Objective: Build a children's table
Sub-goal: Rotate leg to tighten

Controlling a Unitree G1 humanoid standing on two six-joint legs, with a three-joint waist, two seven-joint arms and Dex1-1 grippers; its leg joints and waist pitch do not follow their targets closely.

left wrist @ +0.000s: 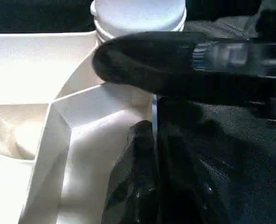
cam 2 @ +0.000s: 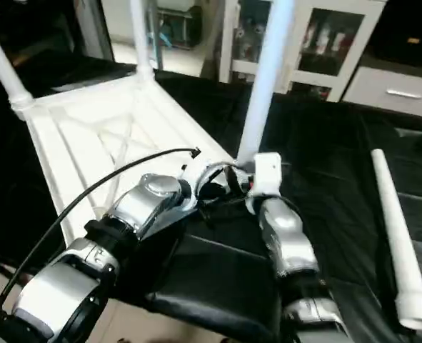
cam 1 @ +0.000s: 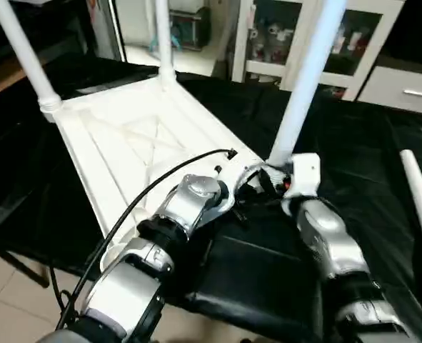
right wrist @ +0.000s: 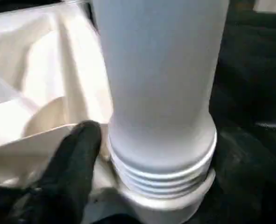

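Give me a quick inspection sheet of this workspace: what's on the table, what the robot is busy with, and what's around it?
Surface: work table covered in black cloth.
Job's things: children's table top lies upside down, ribs up; three legs stand in its corners, including the near leg; a loose fourth leg lies on the cloth to the robot's right.
Clutter: nothing seen.
Grippers: left gripper shut, at the top's near corner; right gripper at the near leg's threaded base, one finger beside it.
Cables: black cable loops over the left forearm.
Surroundings: white glass-door cabinet behind; tiled floor.
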